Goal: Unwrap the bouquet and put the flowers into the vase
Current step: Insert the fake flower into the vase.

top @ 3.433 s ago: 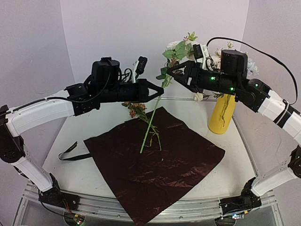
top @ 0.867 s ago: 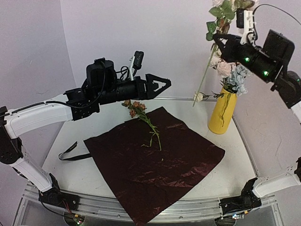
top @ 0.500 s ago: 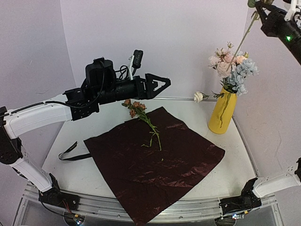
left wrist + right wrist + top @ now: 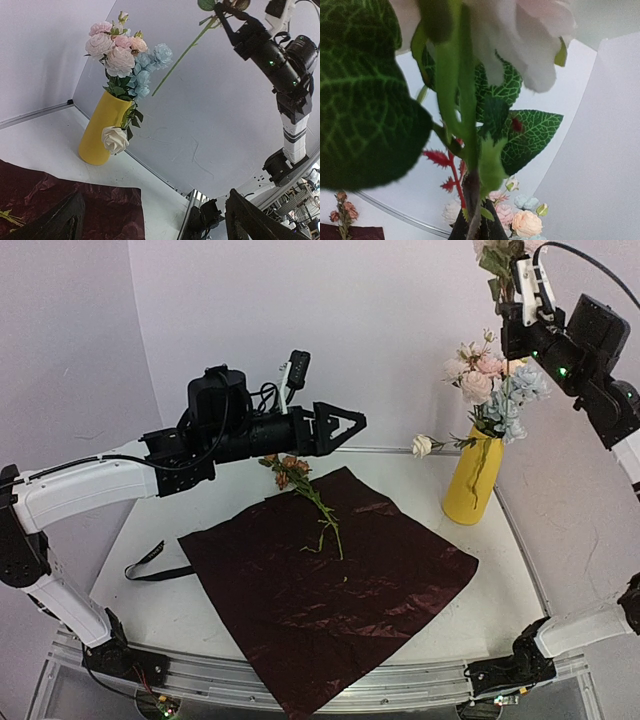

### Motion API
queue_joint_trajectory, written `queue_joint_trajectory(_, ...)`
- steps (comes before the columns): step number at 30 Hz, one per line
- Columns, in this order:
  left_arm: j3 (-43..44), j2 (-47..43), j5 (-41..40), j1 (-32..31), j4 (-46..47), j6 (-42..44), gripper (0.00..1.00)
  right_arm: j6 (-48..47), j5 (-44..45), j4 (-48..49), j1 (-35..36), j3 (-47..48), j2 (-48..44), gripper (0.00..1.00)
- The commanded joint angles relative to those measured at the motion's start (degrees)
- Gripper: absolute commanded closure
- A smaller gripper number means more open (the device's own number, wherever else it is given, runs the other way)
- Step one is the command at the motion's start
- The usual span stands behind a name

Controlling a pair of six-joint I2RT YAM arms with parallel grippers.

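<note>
**Right pincer pinches a leafy stem high over the vase**

We see the right pincer [image 4: 219,12] pressed together on a thin green stem [image 4: 185,52], raised high over the back right of the bench [image 4: 505,570]. The stem's white bloom [image 4: 520,30] and veined leaves sit just above the pincer. Its free lower end slants down towards the pale blue blooms in the vase, and we cannot tell whether it touches them.

Below stands the mustard-yellow vase [image 4: 470,485], upright, holding pink, cream and blue flowers [image 4: 490,380]. One white rose [image 4: 422,445] droops out to its left.

The left pincer [image 4: 350,426] hangs spread wide above the far edge of the dark red wrap [image 4: 330,590], which lies flat on the bench. A rust-orange sprig [image 4: 300,480] rests on the wrap, and a black ribbon [image 4: 150,565] lies just beside its left edge.
</note>
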Motion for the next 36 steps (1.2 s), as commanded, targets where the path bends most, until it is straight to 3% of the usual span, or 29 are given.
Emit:
queue_joint_trajectory(1,2.70,-0.42,0.73,0.23,1.90,1.61,0.01,5.44,-5.99,10.27,-5.16,-0.96,-0.48,1.00)
queue_joint_trajectory(20,4.68,-0.52,1.68,3.81,-0.49,4.52,0.01,8.02,-13.04,19.20,-13.62,-8.25,4.51,1.00)
queue_joint_trajectory(36,7.12,2.01,2.98,5.04,-1.06,3.56,0.00,15.63,-17.24,28.01,-20.36,-28.18,-0.36,1.00)
